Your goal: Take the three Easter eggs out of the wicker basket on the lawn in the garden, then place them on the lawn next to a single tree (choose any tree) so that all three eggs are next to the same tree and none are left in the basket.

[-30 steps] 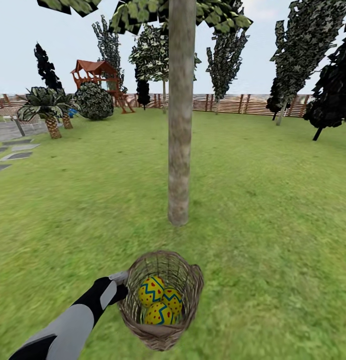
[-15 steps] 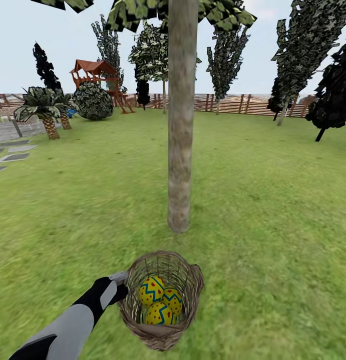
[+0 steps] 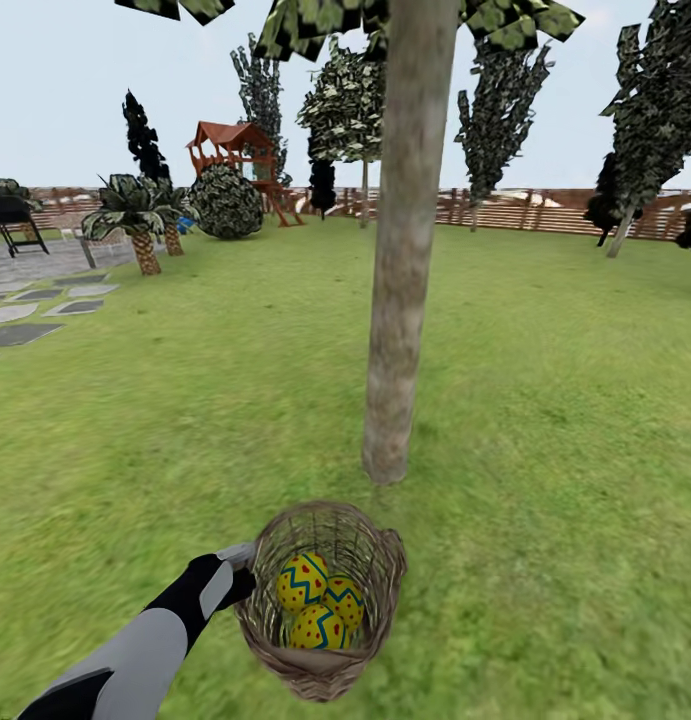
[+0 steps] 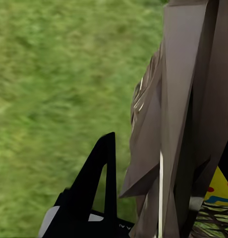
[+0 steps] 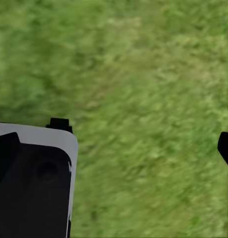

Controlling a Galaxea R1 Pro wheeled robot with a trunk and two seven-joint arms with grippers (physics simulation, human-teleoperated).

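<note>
The wicker basket hangs tilted just above the lawn, low in the head view. My left gripper is shut on its left rim. Three yellow Easter eggs with blue zigzags and red dots lie together inside it. In the left wrist view a black finger stands outside the basket wall, and a bit of egg shows past it. The tree, with its thick pale trunk, stands on the grass just beyond the basket. My right gripper is open over bare grass.
Grey stepping stones and a paved patio lie at the far left beside short palms. A round bush and a red-roofed playset stand at the back. A slatted fence and dark trees ring the lawn.
The whole view has shifted: the camera has come closer to the tree and turned left, so the trunk stands nearer and further right. Basket, eggs and left arm keep their place in the picture.
</note>
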